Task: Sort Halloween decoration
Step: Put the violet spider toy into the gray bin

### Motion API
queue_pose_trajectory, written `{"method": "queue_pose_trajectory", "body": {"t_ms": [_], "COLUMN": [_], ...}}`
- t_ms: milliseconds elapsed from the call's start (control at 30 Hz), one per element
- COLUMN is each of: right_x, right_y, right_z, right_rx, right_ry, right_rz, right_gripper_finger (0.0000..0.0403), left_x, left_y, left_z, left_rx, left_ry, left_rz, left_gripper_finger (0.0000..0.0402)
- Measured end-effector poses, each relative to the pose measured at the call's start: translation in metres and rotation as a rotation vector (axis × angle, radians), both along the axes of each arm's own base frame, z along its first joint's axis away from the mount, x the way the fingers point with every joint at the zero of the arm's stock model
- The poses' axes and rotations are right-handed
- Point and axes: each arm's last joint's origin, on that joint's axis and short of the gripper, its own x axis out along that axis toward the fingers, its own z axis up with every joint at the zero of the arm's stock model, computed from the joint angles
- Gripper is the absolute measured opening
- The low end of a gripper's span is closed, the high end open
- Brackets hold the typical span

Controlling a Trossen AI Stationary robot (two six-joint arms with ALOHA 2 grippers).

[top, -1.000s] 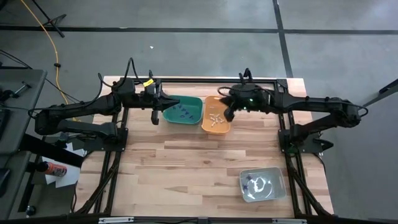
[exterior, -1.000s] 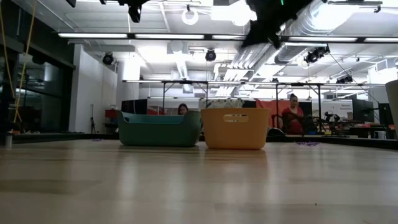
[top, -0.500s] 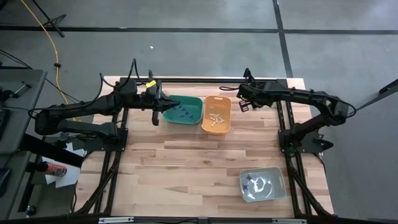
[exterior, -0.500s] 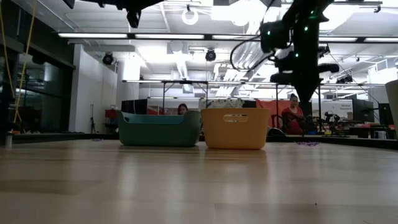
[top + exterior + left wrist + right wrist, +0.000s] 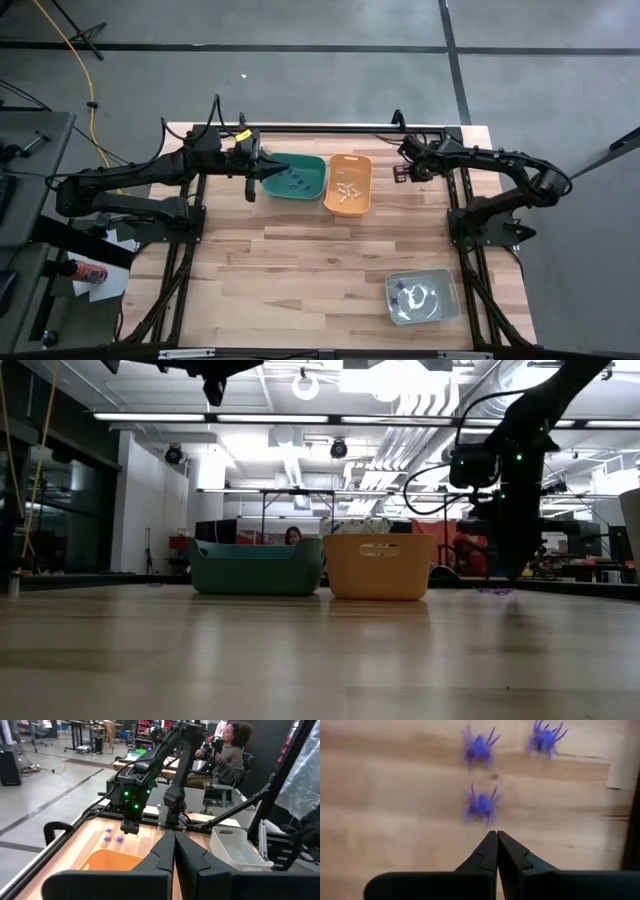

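Several cream trinkets (image 5: 346,191) lie in the orange bin (image 5: 349,183); purple ones (image 5: 293,180) fill the green bin (image 5: 297,177) beside it. My right gripper (image 5: 400,173), closed and empty, has moved off the orange bin toward three purple spiders (image 5: 481,804).

Two dark, near-black jointed arms, matte housings, rounded joint blocks. Left arm: slim black cable loops arching over upper links, small yellow tag near wrist. Left tool (image 5: 262,172): two dark tapered fingers (image 5: 196,862) with stepped, angular inner edges, meeting in thin seam. Right arm: black cables looping beside wrist block, small green indicator lights glowing on housing. Right tool (image 5: 399,174): same pair of dark wedge-shaped fingers (image 5: 512,859), smooth plastic-like faces, tips pressed together into point.
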Motion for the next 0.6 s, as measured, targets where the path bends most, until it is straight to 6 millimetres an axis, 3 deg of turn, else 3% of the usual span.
{"method": "queue_pose_trajectory", "body": {"t_ms": [300,600], "right_x": [0.006,0.010], "right_y": [-0.018,-0.022], "right_z": [-0.012,-0.024], "right_rx": [-0.025,-0.030], "right_ry": [-0.110,-0.058], "right_rz": [-0.086,-0.063], "right_gripper_finger": [0.0009,0.0093], "left_x": [0.000,0.000], "left_y": [0.002,0.002], "left_z": [0.000,0.000], "left_rx": [0.004,-0.014], "left_ry": [0.001,0.000], "left_rz": [0.054,0.056], "left_gripper_finger": [0.0000,0.0000]}}
